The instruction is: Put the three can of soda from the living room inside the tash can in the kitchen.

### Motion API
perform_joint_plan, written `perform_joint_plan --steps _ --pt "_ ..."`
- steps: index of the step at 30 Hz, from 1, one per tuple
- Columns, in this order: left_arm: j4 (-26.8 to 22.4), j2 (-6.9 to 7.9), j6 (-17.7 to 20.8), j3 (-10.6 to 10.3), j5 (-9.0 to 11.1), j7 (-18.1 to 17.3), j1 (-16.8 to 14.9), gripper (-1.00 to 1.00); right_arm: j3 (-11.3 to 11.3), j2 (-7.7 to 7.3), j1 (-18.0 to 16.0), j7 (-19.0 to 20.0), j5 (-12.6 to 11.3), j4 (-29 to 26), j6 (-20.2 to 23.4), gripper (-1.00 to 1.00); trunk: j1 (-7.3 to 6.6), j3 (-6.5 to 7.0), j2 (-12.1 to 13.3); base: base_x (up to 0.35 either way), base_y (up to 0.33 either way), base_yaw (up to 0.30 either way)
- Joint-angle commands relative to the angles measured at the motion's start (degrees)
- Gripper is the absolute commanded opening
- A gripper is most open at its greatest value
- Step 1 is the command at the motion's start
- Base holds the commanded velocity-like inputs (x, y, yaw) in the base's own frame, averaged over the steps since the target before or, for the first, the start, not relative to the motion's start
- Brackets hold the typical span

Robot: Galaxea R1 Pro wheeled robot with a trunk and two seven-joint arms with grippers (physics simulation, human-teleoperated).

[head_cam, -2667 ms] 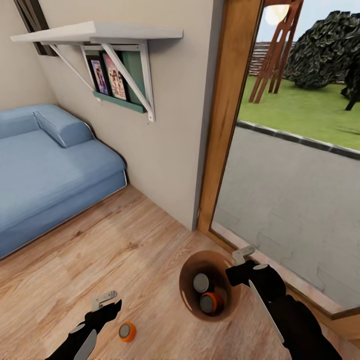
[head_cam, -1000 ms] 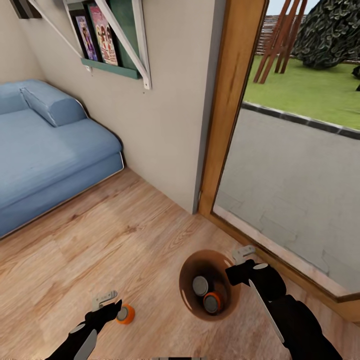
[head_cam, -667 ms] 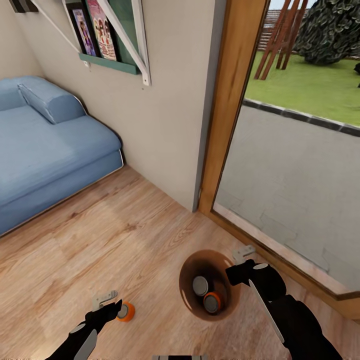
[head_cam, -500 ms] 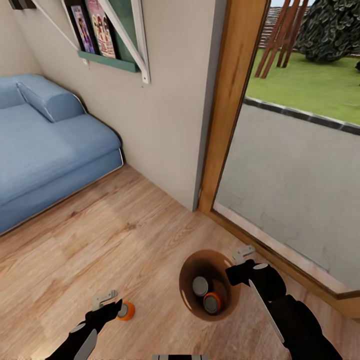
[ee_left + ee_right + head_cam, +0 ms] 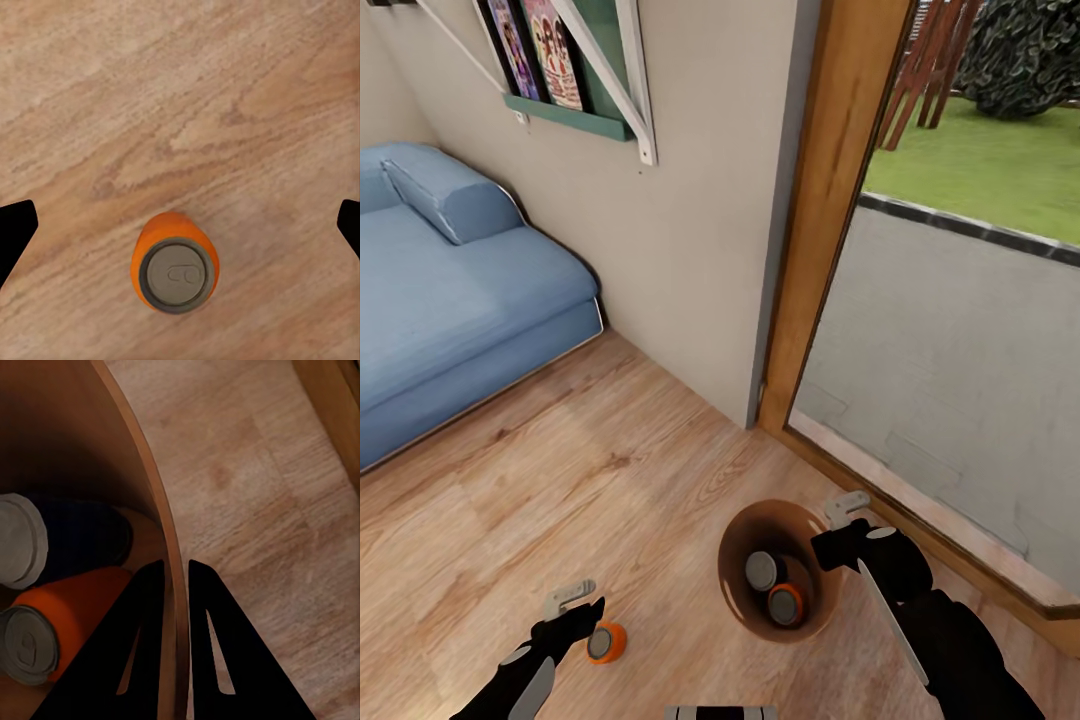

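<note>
1. The third orange can is standing upright on the wood floor, well left of the trash can.
2. The left gripper is hanging over that can, fingers spread wide, touching nothing.
3. The right gripper is pinching the trash can's rim, one finger inside, one outside.
4. Inside, a blue can and an orange can are sitting together.
</note>
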Motion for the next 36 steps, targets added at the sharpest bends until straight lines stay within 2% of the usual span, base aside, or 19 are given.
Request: perform_joint_plan --steps 1,14,24,36 --pt "0.0 0.0 0.0 0.0 0.0 0.0 0.0 1.0 0.0 0.01 0.0 0.3 -0.7 0.0 0.0 -1.0 0.0 -0.02 0.0 0.016 0.0 0.0" --pt "-0.1 -0.07 0.0 -0.1 0.0 0.0 0.0 1.0 -0.2 -0.05 -0.5 0.3 -0.6 -0.5 0.1 -1.0 0.0 -1.01 0.0 0.004 0.0 0.0" --pt "-0.1 -0.09 0.0 -0.1 0.0 0.0 0.0 1.0 -0.3 0.0 -8.3 0.4 -1.0 -1.3 0.4 -1.0 0.0 -1.93 0.0 0.0 0.0 0.0" --pt "0.0 -0.09 0.0 -0.1 0.0 0.0 0.0 1.0 -0.3 0.49 -10.0 0.5 -1.3 -1.3 0.4 -1.0 0.0 -3.04 0.0 0.0 0.0 0.0"
